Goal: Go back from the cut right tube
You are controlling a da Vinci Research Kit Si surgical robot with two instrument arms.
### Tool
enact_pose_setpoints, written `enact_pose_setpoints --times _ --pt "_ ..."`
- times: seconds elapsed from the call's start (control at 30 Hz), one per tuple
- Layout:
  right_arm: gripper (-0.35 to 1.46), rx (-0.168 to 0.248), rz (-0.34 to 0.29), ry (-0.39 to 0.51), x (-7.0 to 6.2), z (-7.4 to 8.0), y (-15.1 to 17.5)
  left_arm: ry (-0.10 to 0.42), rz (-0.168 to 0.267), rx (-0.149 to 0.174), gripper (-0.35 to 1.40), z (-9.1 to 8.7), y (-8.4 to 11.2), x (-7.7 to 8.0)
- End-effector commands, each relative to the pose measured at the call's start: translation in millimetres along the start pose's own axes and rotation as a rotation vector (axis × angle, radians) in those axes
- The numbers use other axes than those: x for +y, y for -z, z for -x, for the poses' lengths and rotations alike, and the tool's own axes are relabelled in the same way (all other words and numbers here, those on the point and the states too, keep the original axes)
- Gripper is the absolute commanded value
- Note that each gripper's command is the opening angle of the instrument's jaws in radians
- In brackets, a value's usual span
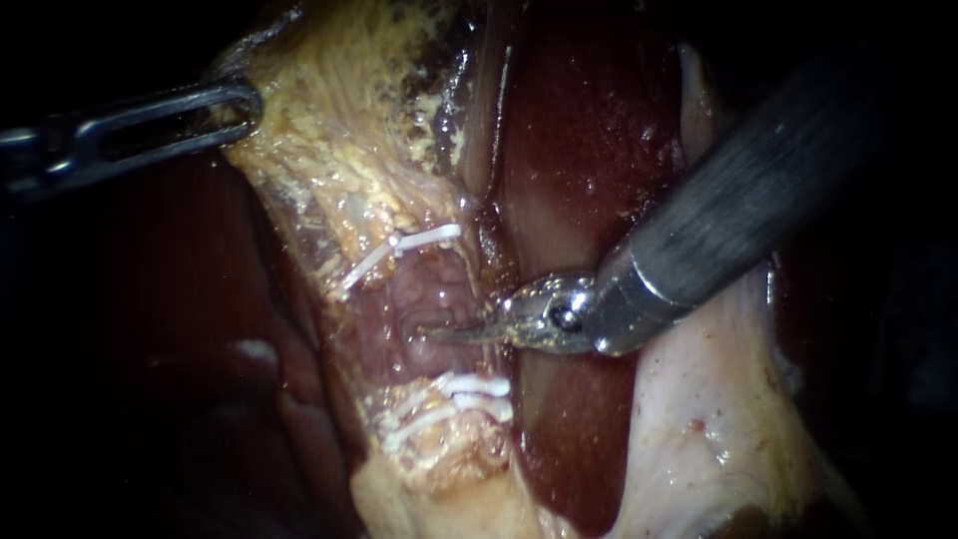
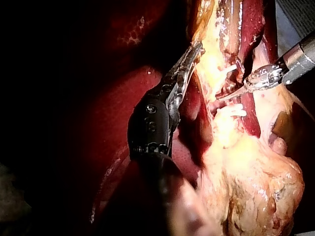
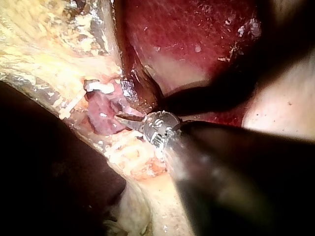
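A pink tube [image 1: 424, 299] runs down the strip of yellow fatty tissue [image 1: 339, 150], with white clips [image 1: 424, 239] across it above and more white clips [image 1: 469, 385] below. My right instrument [image 1: 444, 333] comes in from the upper right. Its curved blades lie together, and their point rests at the tube's right side between the two sets of clips. The right wrist view shows the same tip [image 3: 123, 118] at the pink tissue. My left instrument [image 1: 235, 110] is far up on the left, its slotted jaws shut on the edge of the fatty tissue, also seen in its wrist view [image 2: 191, 55].
Dark red liver [image 1: 589, 130] lies behind the right instrument's shaft and on the left side [image 1: 150, 299]. Pale whitish tissue [image 1: 718, 419] spreads under the shaft at the lower right. A lumpy yellow mass [image 2: 256, 187] lies beside the left instrument's shaft.
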Motion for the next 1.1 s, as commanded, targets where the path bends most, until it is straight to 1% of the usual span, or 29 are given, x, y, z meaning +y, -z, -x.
enact_pose_setpoints --times 0.03,0.13,0.2,0.23,0.27,0.3,0.37,0.5,0.63,0.73,0.77,0.93,0.97,1.03,1.1 --pt "-0.35 0.011 0.001 0.0 0.0 -0.1 0.1 0.0 0.0 0.0 -0.35 0.0 0.0 0.0" --pt "-0.35 0.039 -0.007 0.001 -0.1 -0.2 0.3 0.0 0.0 0.0 -0.35 0.0 0.0 0.0" --pt "-0.2 0.045 -0.01 0.001 -0.2 -0.3 0.4 0.0 0.0 0.0 -0.35 -0.1 0.0 0.0" --pt "-0.08 0.045 -0.01 0.001 -0.2 -0.3 0.4 0.0 0.0 0.0 -0.35 -0.1 0.0 0.0" --pt "0.09 0.045 -0.01 -0.005 -0.2 -0.3 0.4 0.0 0.0 0.0 -0.35 -0.1 0.0 0.0" --pt "0.19 0.045 -0.01 -0.005 -0.2 -0.3 0.4 -0.001 0.0 0.0 -0.35 -0.1 0.0 0.0" --pt "0.3 0.045 -0.01 0.001 -0.2 -0.3 0.4 -0.001 0.0 0.0 -0.35 -0.1 0.0 0.0" --pt "0.44 0.045 -0.01 0.002 -0.2 -0.2 0.3 -0.001 0.0 0.0 -0.35 -0.1 0.0 0.0" --pt "0.52 0.047 -0.011 0.014 -0.2 -0.2 0.3 -0.001 0.0 0.0 -0.35 -0.1 0.0 0.0" --pt "0.72 0.052 -0.006 0.014 -0.2 -0.2 0.3 -0.001 0.0 0.0 -0.35 -0.1 0.0 0.0" --pt "0.76 0.053 -0.003 0.014 -0.2 -0.2 0.3 -0.001 0.0 0.0 -0.35 -0.1 0.0 0.0" --pt "0.77 0.053 -0.003 0.014 -0.3 -0.2 0.3 -0.001 0.0 0.0 -0.35 -0.2 0.0 0.0" --pt "0.77 0.053 -0.004 0.02 -0.3 -0.2 0.3 -0.001 0.001 0.0 -0.35 -0.2 0.0 0.0" --pt "0.86 0.052 -0.004 0.044 -0.4 -0.2 0.4 -0.001 0.001 0.0 -0.35 -0.2 0.0 0.0" --pt "0.93 0.057 -0.004 0.099 -0.5 0.0 0.7 -0.001 0.001 -0.001 -0.35 -0.2 0.1 0.0"
